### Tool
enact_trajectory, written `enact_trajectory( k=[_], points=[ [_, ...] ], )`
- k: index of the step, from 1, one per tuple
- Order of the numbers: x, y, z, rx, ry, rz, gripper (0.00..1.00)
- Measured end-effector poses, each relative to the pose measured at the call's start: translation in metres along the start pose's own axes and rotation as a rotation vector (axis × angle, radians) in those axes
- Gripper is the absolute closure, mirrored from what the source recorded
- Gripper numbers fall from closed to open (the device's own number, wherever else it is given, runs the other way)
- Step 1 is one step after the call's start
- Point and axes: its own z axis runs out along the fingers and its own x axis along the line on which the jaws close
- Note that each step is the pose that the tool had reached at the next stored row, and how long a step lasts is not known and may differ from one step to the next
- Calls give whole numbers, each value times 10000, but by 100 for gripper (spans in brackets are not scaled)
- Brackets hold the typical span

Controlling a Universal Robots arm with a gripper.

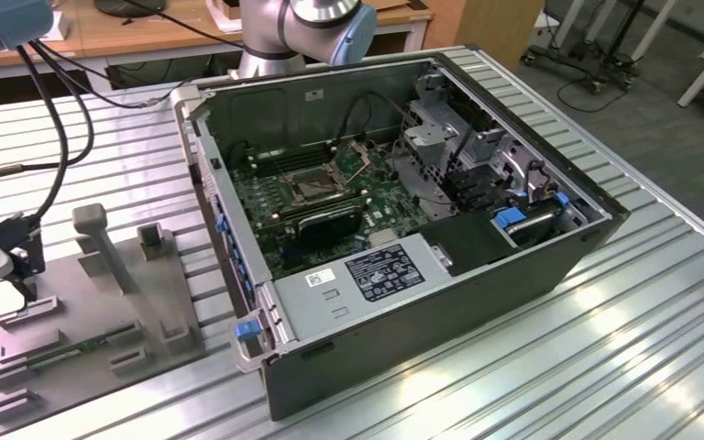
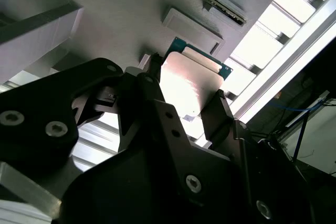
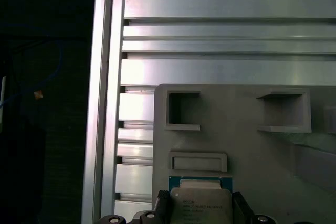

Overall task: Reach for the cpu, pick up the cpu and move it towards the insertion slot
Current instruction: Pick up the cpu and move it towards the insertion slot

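Claw (image 2: 186,88) clamps the flat, silvery square cpu (image 3: 200,209).

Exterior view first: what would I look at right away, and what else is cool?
The big open computer case in the middle of the exterior view grabs you first, with its green circuit board and the insertion slot inside. At the exterior view's left sits a grey tray, and in both wrist views the end effector holds the shiny square cpu, lifted off that tray.
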Motion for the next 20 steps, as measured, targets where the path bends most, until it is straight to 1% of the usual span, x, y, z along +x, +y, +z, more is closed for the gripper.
enact_trajectory(
  k=[4,12,20],
  points=[
    [0,1,-15,0,0,0,45],
    [0,3,-78,-1,-1,0,45],
    [0,4,-116,0,0,0,45]
  ],
)
